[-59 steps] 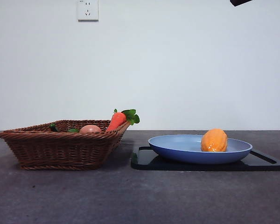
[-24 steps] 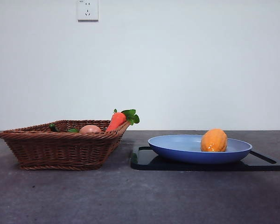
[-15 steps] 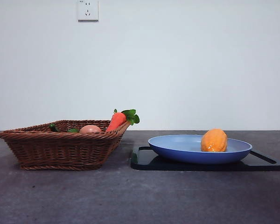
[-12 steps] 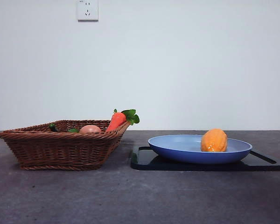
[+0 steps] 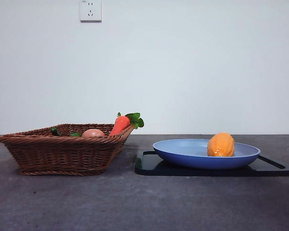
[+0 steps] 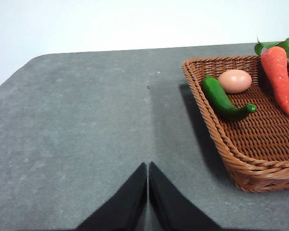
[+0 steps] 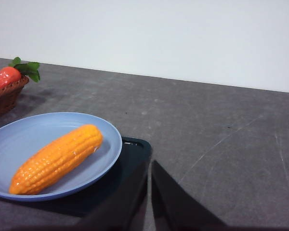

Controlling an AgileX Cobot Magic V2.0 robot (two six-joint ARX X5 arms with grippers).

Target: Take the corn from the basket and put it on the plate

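From the front, the shiny yellow-orange corn lies in the round blue plate, which sits on a flat black tray. The woven brown basket holds a carrot and an egg.

By the left arm, the left tool is closed and holds nothing, near the basket with a green pepper.

By the right arm, the right tool is closed and holds nothing, beside the plate with the bumpy corn.
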